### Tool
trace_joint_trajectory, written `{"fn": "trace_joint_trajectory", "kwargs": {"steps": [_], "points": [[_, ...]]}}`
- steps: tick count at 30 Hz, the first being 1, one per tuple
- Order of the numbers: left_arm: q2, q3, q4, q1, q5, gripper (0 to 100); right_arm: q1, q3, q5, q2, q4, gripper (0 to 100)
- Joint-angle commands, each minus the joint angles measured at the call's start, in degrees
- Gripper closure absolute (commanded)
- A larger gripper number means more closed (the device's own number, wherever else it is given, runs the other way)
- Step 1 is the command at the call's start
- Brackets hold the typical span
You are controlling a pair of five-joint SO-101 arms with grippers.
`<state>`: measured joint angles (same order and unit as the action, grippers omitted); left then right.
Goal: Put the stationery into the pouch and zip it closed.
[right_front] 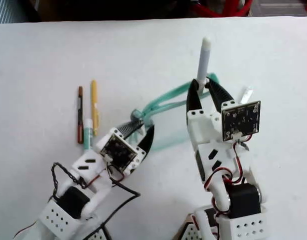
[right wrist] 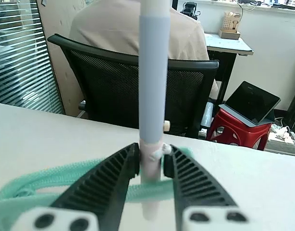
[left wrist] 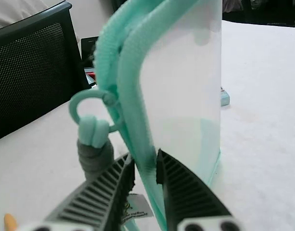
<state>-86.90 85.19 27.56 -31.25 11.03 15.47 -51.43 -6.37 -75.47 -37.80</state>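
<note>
Two robot arms work at a white desk (right_front: 38, 60), seen from above. The left end effector (right_front: 145, 125) is closed on the near left end of a clear pouch (right_front: 166, 127) that has a mint-green zip. From that arm's wrist, the jaws are seen pinching the zip edge (left wrist: 138, 120) just beside the ring-shaped zip pull (left wrist: 87, 103), and the pouch stands up in front of them.

The right end effector (right_front: 202, 86) grips a white and pale blue pen (right_front: 204, 57) near its lower end. The pen points toward the far side, and its gripped end sits over the right part of the pouch.

Left of the pouch, three more items lie side by side on the desk: a brown pen (right_front: 80, 112), a yellow pen (right_front: 94, 105) and a shorter white and teal marker (right_front: 87, 132) closest to the left arm.

The step in hand looks like loading the held pen, with the left arm steadying the pouch. The next move likely calls for tilting the pen to line it up with the zip opening, sliding it in, then letting go. The three items on the desk and the zipping are yet to be done
</note>
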Motion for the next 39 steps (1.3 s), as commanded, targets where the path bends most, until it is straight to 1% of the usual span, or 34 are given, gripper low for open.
{"fn": "trace_joint_trajectory", "kwargs": {"steps": [1,20,21,26,28,31,33,36,39], "points": [[-0.48,-0.88,-1.76,0.84,-0.79,91,-0.13,0.62,-0.53,-0.75,0.31,85.8],[-0.48,-0.79,-1.67,0.84,-0.79,91,-0.57,0.7,-0.44,-0.75,-0.04,85.8],[-0.48,-0.79,-1.67,0.84,-0.79,91,-1.27,0.79,-0.53,-0.75,0.22,85.8],[-0.48,-0.79,-1.67,0.84,-0.79,91,-10.24,0.44,-0.44,1.45,4.0,85.8],[-0.48,-0.79,-1.67,0.84,-0.79,91,-12.62,0.88,0.18,5.76,5.14,85.8],[-0.48,-0.79,-1.67,0.75,-0.79,91,-16.13,2.81,5.54,15.34,7.78,85.8],[-0.48,-0.79,-1.58,0.75,-0.79,91,-19.38,6.95,9.14,23.52,8.04,85.8],[-0.48,-0.79,-1.41,0.75,-0.79,91,-23.96,16.44,13.98,37.41,5.67,85.8],[-0.48,-0.7,-1.49,0.75,-0.79,91,-25.54,26.64,17.58,51.74,-0.48,85.4]]}}
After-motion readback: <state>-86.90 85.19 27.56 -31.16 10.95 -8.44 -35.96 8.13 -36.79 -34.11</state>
